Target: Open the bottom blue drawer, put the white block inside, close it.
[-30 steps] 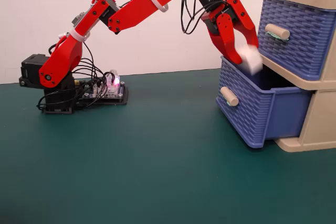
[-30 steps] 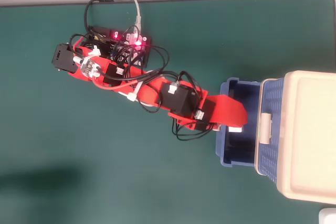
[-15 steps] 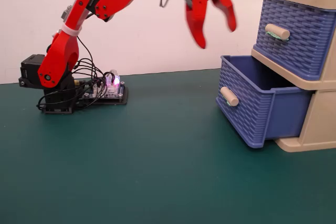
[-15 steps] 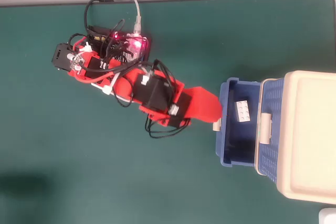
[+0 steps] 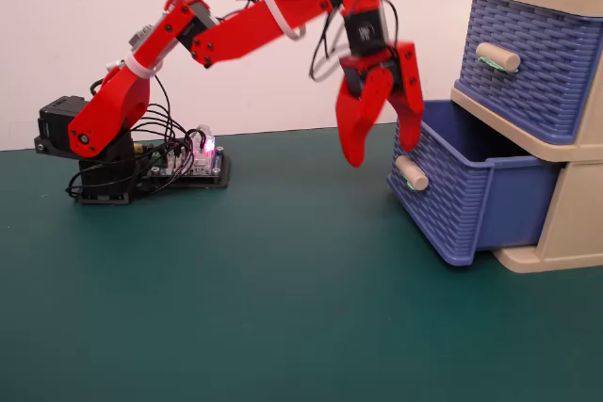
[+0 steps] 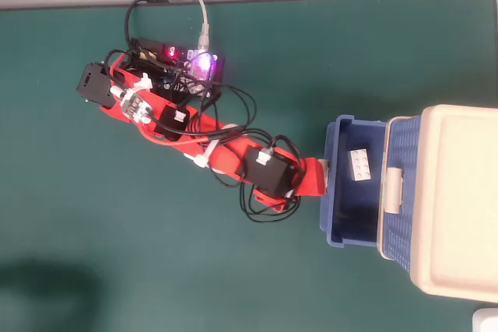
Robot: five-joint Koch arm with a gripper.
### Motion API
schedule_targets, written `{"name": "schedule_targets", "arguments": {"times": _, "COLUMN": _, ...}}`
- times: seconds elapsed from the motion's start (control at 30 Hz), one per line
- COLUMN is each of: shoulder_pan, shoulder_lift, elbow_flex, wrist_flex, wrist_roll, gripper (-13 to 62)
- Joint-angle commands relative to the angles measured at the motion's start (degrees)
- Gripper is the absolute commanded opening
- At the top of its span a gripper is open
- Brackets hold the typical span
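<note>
gripper (image 5: 382, 150): red, empty, jaws spread wide, tips pointing down. Hangs just outside the front of the bottom drawer, above table level. Both tips sit below the drawer's front rim in the fixed view.
gripper from overhead (image 6: 317, 179): mostly hidden under the wrist; red jaw ends right at the drawer's front wall.
bottom blue drawer (image 5: 466, 202): pulled out of the beige frame (image 5: 575, 218), open at the top. Beige cylindrical handle (image 5: 411, 173) on its front face, just beside the lower jaw tip.
bottom blue drawer from overhead (image 6: 334, 227): interior visible, front wall facing the arm.
white block (image 6: 359, 164): lying flat on the drawer floor, studs up, in the upper half of the drawer as the overhead view shows it. Clear of the gripper. Not visible in the fixed view, hidden by the drawer wall.
upper blue drawer (image 5: 523, 54): pushed in, own beige handle on the front.
arm base (image 5: 80, 152): on the green table (image 5: 245, 308), well apart from the drawers.
controller board (image 6: 187, 64): next to the base, pink-lit LEDs.
</note>
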Motion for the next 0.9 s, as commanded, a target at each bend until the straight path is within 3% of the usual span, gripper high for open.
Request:
{"name": "schedule_targets", "arguments": {"times": 0.0, "shoulder_pan": -1.58, "shoulder_lift": 0.35, "elbow_flex": -0.79, "wrist_flex": -2.46, "wrist_roll": 2.29, "gripper": 34.3}}
{"name": "schedule_targets", "arguments": {"times": 0.6, "shoulder_pan": -7.82, "shoulder_lift": -5.89, "elbow_flex": -1.32, "wrist_flex": -42.1, "wrist_roll": 4.92, "gripper": 34.2}}
{"name": "schedule_targets", "arguments": {"times": 0.73, "shoulder_pan": -7.47, "shoulder_lift": -4.04, "elbow_flex": -1.32, "wrist_flex": -39.46, "wrist_roll": 4.92, "gripper": 34.4}}
{"name": "schedule_targets", "arguments": {"times": 0.87, "shoulder_pan": -7.03, "shoulder_lift": 6.77, "elbow_flex": -1.14, "wrist_flex": -24.7, "wrist_roll": 4.92, "gripper": 34.4}}
